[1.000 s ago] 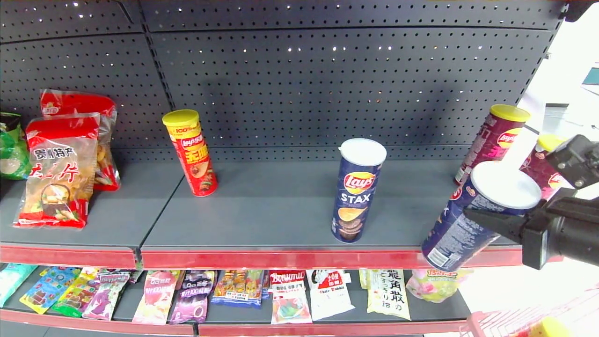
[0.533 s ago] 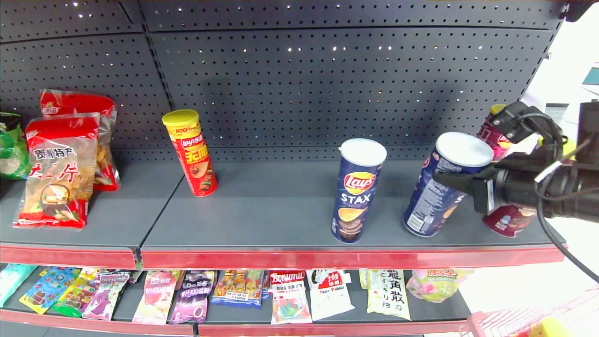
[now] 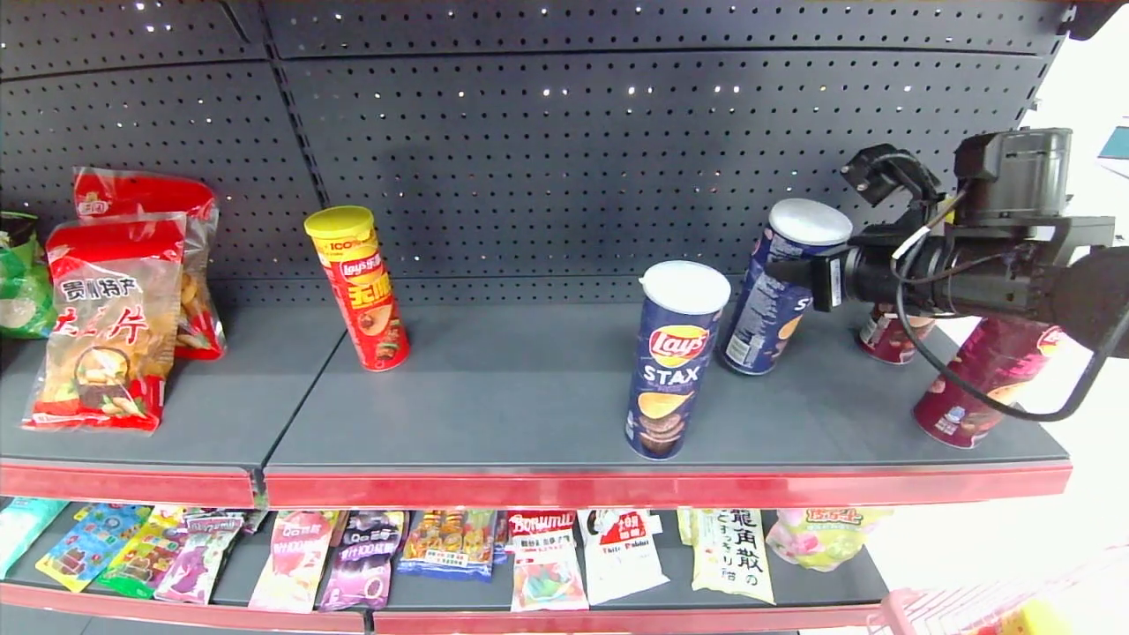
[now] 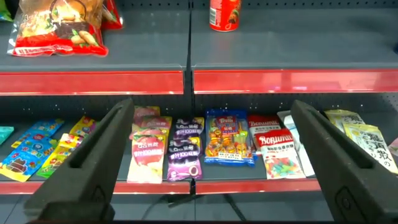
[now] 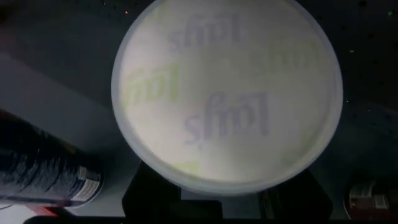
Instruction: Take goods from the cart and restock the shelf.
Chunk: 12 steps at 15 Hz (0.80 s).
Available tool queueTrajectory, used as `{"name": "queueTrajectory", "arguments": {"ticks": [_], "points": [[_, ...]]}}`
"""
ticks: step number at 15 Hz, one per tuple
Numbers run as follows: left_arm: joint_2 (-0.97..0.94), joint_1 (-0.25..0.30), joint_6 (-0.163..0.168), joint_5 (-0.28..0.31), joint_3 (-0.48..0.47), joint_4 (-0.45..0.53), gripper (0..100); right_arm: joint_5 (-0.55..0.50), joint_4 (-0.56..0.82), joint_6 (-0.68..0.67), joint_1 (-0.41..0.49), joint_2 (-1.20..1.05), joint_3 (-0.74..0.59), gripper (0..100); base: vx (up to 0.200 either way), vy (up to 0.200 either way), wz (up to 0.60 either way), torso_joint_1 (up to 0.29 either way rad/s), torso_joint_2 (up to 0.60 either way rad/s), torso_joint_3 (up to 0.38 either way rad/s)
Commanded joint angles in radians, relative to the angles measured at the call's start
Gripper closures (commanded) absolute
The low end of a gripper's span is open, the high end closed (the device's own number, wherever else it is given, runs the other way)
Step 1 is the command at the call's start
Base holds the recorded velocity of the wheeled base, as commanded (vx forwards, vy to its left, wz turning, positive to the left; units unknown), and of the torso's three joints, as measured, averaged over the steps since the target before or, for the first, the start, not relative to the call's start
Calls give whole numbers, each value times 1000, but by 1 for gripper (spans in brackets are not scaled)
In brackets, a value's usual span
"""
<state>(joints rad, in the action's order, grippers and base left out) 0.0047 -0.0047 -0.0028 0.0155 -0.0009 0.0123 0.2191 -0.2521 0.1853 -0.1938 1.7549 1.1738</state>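
Right fingers [image 3: 798, 273] are clamped on a blue can [image 3: 776, 291] just under its white lid [image 5: 227, 93], reaching in from the right side of the shelf [image 3: 494, 397]. That can leans, top tipped to the right. Its base is low over the back part of the shelf near the pegboard; I cannot tell whether it touches the shelf. It sits behind and to the right of a second blue can [image 3: 675, 362], which stands upright nearer the red front edge, close by but apart.

Left fingers [image 4: 87, 165] are spread wide with nothing between them. They face the lower shelf [image 4: 249, 186], where flat snack packets [image 4: 230, 140] lie in a row.

Further left on the upper shelf a red can [image 3: 357, 287] with a yellow lid stands near the back. At the far left are red snack bags [image 3: 110, 322]. Under the right arm stand two maroon cans, one near the front corner [image 3: 970, 397] and one further back [image 3: 886, 335], both partly hidden. A corner of the cart [image 3: 961, 604] shows at the lower right.
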Motion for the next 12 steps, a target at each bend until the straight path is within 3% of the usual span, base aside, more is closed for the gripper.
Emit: {"name": "queueTrajectory", "arguments": {"ticks": [1,12], "points": [[1,0,0,0,-1,0,0,12,2,5,-15,92,78,100,0,0,0,0,0,0],[1,0,0,0,1,0,0,94,11,23,-70,218,236,100,0,0,0,0,0,0]]}}
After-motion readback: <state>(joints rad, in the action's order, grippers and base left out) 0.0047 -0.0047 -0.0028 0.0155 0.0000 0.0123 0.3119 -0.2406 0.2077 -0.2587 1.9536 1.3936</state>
